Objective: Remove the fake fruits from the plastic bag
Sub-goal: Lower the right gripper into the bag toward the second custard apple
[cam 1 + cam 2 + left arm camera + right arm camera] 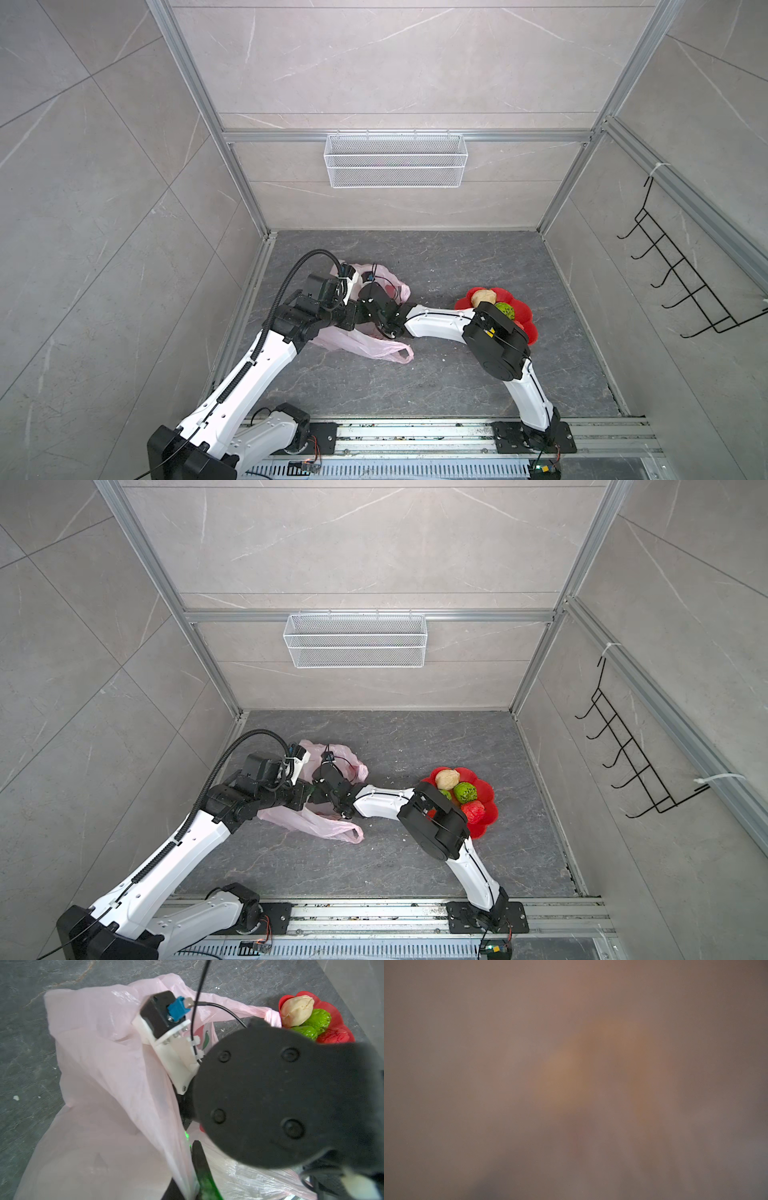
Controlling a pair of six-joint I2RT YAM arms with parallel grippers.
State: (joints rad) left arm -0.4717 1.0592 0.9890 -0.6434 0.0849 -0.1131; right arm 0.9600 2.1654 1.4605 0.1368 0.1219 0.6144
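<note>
The pale-pink plastic bag (365, 347) (316, 825) (99, 1064) lies crumpled on the grey floor at the left. My left gripper (358, 311) (187, 1178) is shut on a fold of its film at the mouth. My right gripper (368, 291) reaches across into the bag, its fingers hidden by film. The right wrist view is only a pink-brown blur with a yellowish patch. Some fake fruits sit on the red flower-shaped plate (486, 787): a cream lump (447, 778) (297, 1011), two green balls (465, 792) (305, 1031) and a red one (473, 810).
My right arm's elbow (494, 336) hangs over the near part of the plate. A white wire basket (395, 160) hangs on the back wall and a black hook rack (681, 274) on the right wall. The arms' base rail (415, 432) runs along the front.
</note>
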